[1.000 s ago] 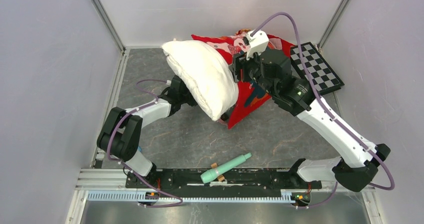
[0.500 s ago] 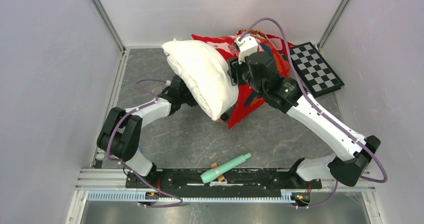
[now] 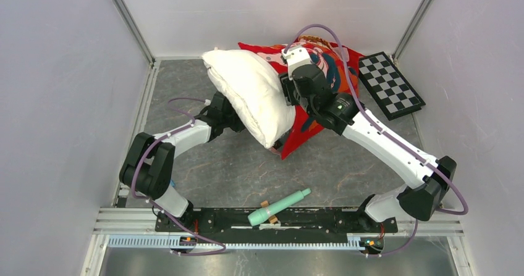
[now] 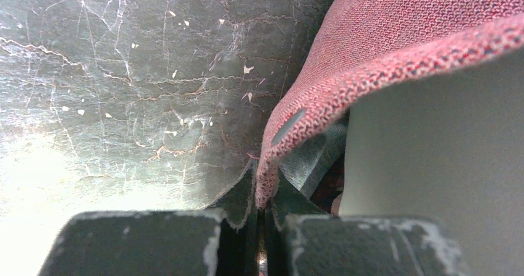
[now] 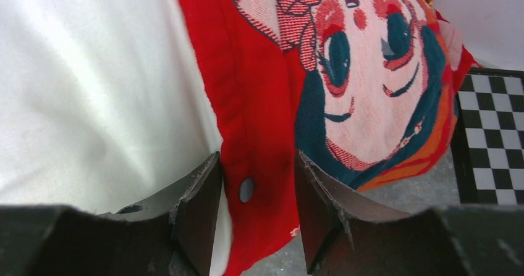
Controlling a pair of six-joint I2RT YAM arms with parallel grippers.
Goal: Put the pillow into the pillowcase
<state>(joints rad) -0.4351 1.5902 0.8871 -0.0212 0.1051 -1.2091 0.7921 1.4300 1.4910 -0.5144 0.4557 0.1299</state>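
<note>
Mostly hidden, left hand (image 4: 260, 214) under pillow (image 3: 250, 97), pinching pillowcase (image 4: 395, 35) hem.

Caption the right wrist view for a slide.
Open right hand straddles the buttoned edge of the red cartoon-face fabric pillowcase, beside the puffy white stuffed pillow; black-and-white checkerboard at right.
</note>
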